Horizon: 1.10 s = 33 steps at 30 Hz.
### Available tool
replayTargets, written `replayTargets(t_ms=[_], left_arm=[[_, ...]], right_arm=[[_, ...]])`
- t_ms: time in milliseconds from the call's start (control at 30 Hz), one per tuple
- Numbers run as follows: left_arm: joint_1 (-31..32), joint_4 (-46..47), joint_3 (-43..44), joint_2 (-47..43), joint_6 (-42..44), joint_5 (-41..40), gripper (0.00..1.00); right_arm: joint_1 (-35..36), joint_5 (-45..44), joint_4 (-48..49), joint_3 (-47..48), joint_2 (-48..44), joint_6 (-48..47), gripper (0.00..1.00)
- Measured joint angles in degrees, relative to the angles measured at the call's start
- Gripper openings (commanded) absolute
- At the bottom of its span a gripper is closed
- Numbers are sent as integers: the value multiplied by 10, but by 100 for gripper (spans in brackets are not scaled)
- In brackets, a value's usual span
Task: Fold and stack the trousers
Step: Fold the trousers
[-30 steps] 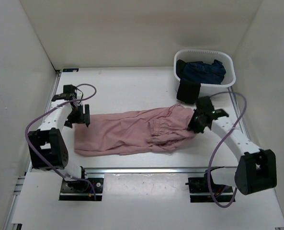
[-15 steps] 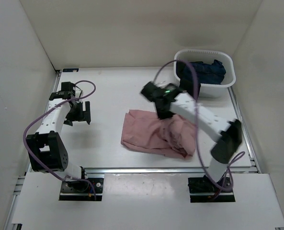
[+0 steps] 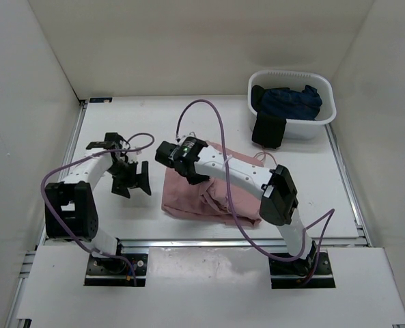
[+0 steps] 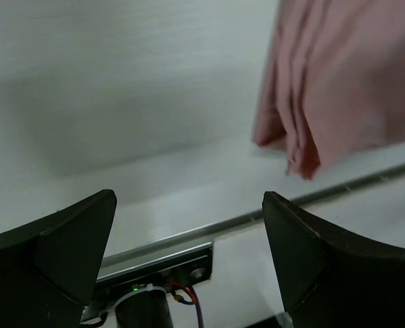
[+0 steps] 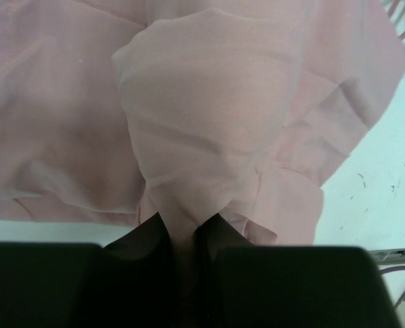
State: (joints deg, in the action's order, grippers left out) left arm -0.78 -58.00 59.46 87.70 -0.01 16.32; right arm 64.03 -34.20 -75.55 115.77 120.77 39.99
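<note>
Your right gripper [image 5: 185, 236] is pinching a fold of the trousers [image 3: 212, 198], which are lying bunched mid-table, while your left gripper [image 3: 138, 179] is hanging wide open just beside them. A white basket [image 3: 327, 115] is holding dark garments [image 3: 289, 101] at the far right — the white table [image 3: 147, 130] is sitting between pale walls [image 3: 188, 41].

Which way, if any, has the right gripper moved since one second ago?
Yes. The right gripper, shut on the trousers, has moved left, away from the white basket at the far right.

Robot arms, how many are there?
2. The left arm sits beside the pink trousers; the right arm reaches over them. None looks hidden.
</note>
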Motion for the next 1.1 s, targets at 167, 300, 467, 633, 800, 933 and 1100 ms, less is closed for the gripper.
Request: replayTargets(t_ms=[167,300,467,633,800,933,1100], left_arm=[[48,12,-26,23,-1,56,93],[74,18,-28,50,-1,67,74],[96,30,-28,75,-2,68,67],[107,38,-29,94,-2,66,67],[104,42,-30,99,-2,58,69],[78,42,-31,93,-2,10,73],[26,24,-17,49,-1,-83,76]], right_arm=[[0,-20,-8,9,-9,-9,0],[12,-23,-7,11,-10,-26,2],[23,-14,28,6,-17,-54,14],[26,40,108,-15,-41,-96,66],[46,114,179,-28,-44,-169,77],[83,169,249,-93,-80,-216,77],[94,181,307,-210,-190,-235,69]])
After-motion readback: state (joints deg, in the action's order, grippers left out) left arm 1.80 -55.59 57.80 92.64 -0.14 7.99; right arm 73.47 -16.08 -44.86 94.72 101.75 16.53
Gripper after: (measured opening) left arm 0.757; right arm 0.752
